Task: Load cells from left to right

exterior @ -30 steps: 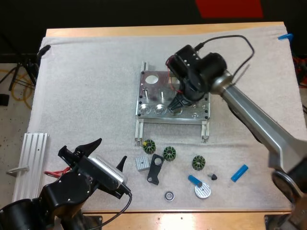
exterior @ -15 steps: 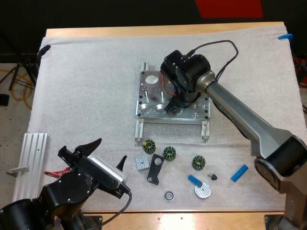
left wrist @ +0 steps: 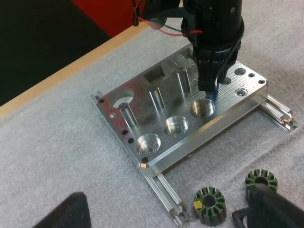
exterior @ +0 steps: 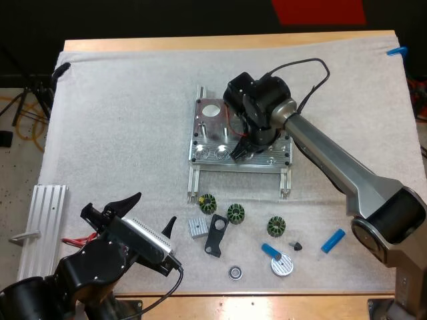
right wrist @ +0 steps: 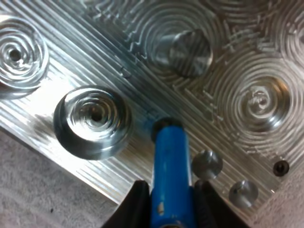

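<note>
Blue cylinders are numbering three: my right gripper (right wrist: pixel 168 197) is pinching one held cylinder (right wrist: pixel 170 152) over the metal fixture (exterior: pixel 267 160), beside its three round pockets (left wrist: pixel 175 126). Two loose cylinders (exterior: pixel 270 251) (exterior: pixel 333 241) are lying on the mat (exterior: pixel 120 120). My left gripper (exterior: pixel 150 215) is hovering, fingers spread.

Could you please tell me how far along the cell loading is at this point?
Nothing is loaded yet: the fixture's three round pockets look empty. In hand: the right gripper is shut on a blue cell, tip beside a pocket, not seated. Left: seat it, then load the two cells on the mat. The left gripper is open.
</note>
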Motion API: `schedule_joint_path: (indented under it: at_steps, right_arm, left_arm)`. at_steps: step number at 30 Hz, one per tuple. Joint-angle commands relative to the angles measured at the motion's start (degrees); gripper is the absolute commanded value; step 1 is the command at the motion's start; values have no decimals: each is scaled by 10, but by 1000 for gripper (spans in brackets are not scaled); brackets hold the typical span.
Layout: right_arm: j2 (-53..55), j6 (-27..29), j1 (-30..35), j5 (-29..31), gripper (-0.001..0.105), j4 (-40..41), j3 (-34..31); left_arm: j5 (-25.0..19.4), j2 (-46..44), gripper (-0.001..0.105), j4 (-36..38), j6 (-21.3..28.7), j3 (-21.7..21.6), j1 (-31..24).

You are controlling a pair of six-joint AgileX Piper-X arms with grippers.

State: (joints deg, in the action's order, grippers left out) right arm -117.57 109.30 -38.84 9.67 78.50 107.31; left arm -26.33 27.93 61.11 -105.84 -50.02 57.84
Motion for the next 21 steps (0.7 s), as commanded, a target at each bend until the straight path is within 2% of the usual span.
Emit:
schedule_joint_path:
  at_steps: [1,19,21]
  right_arm:
    - [2,6,-2,0,0,0,2]
    - [-5,6,-2,-14,0,5,0]
    - [-5,6,-2,1,0,4,0]
  left_arm:
    - [-13,-3,67,-9,-6,-1,2]
    - [-13,-3,67,-9,-6,-1,2]
    - [-13,-3,67,-9,-6,-1,2]
